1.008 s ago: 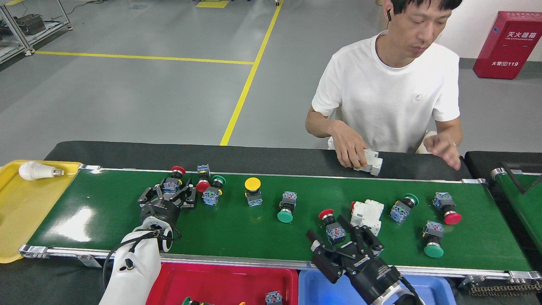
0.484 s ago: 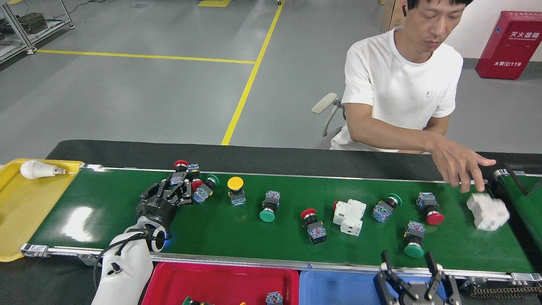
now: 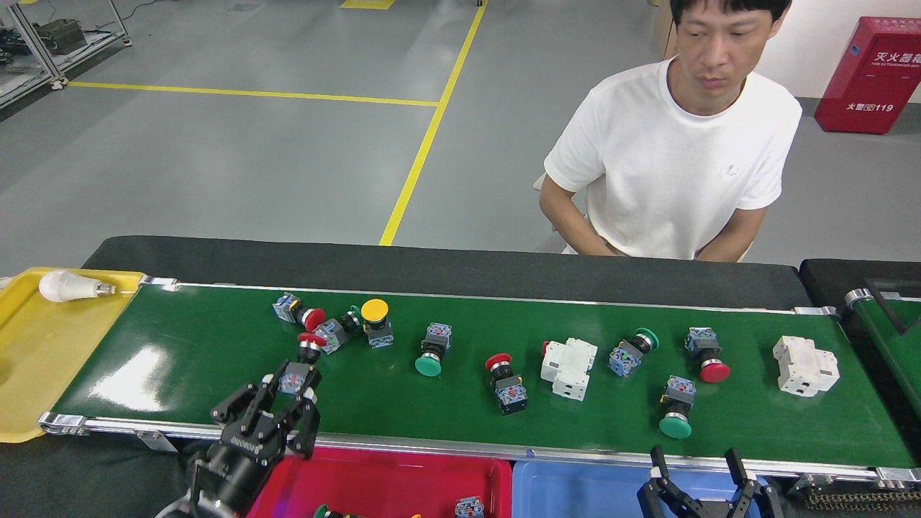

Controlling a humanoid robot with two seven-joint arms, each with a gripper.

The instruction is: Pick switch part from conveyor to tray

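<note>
My left gripper [image 3: 291, 388] is shut on a red-capped switch part [image 3: 309, 344] and holds it over the near edge of the conveyor [image 3: 180, 338], just above the red tray [image 3: 381, 475]. My right gripper [image 3: 696, 467] is open at the bottom edge over the blue tray [image 3: 575, 489], with nothing between its fingers. Several more switch parts lie along the belt, among them a yellow-capped one [image 3: 375, 320], a green-capped one [image 3: 430, 351] and a red-capped one [image 3: 505, 380].
Two white breaker blocks [image 3: 568, 367] [image 3: 804, 365] lie on the belt. A yellow tray [image 3: 36, 360] at the left holds a light bulb [image 3: 68, 285]. A person in a white shirt [image 3: 676, 173] sits behind the belt. A narrower green belt [image 3: 888, 338] starts at the right.
My left gripper pulled back from the far cluster to the near edge with a red-capped switch part in it. The person's hand withdrew, leaving a white block at the right. Belt parts drifted left.
</note>
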